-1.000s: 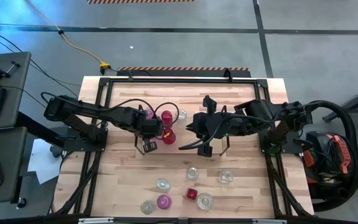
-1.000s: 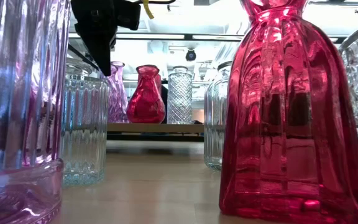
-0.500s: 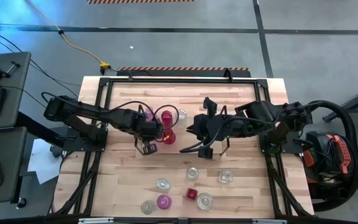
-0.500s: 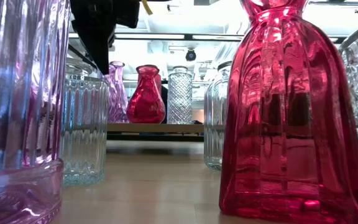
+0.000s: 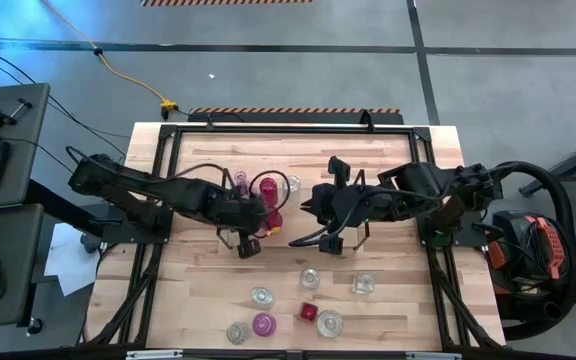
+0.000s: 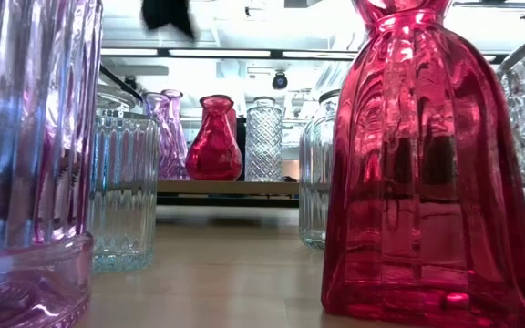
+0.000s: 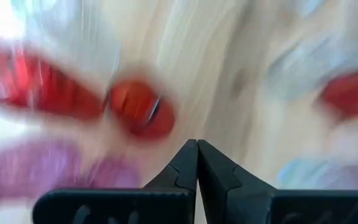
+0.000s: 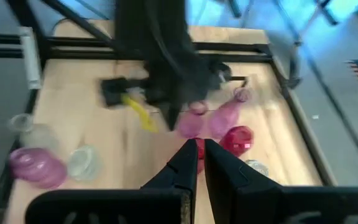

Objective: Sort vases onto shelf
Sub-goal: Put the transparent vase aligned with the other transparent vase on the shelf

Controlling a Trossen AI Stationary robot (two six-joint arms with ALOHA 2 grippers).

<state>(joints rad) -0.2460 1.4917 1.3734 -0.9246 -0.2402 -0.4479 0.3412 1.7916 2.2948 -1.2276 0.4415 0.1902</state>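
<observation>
Pale butcher-block wood makes up the desk (image 5: 388, 300), framed by dark metal rails. Both dark arms reach in over its middle, the left arm from the left edge, the right arm from the right edge.

Shelf (image 6: 217, 187): seen best in the low view, as a light-wood board edge far back across the desk. On it stand two pink vases (image 6: 169, 132), two red vases (image 6: 214, 138) and a clear cut-glass vase (image 6: 264, 138), upright and close together. From above, the same group reads as red rims (image 5: 266, 187) with a clear one (image 5: 292, 184) to their right and pink ones to their left.

Left gripper (image 5: 247, 244): over the desk centre, just in front of the shelf group. Jaws pressed fully together in the left wrist view, holding nothing (image 7: 197, 163). That view is blurred; only red, purple and clear glass smears can be made out.

Right gripper (image 5: 298, 238): just beside the left one, near the red vases. Jaws nearly closed with a thin slit between them in the right wrist view (image 8: 200, 163). Cannot tell whether a red piece seen in the slit is gripped.

Loose vases on the near half of the desk, well apart from the shelf:
- two clear, middle row (image 5: 310, 277), (image 5: 364, 284)
- clear (image 5: 261, 296)
- magenta (image 5: 264, 324), with clear (image 5: 236, 332) beside it
- small red (image 5: 309, 312) touching or just beside a larger clear one (image 5: 329, 322)
</observation>
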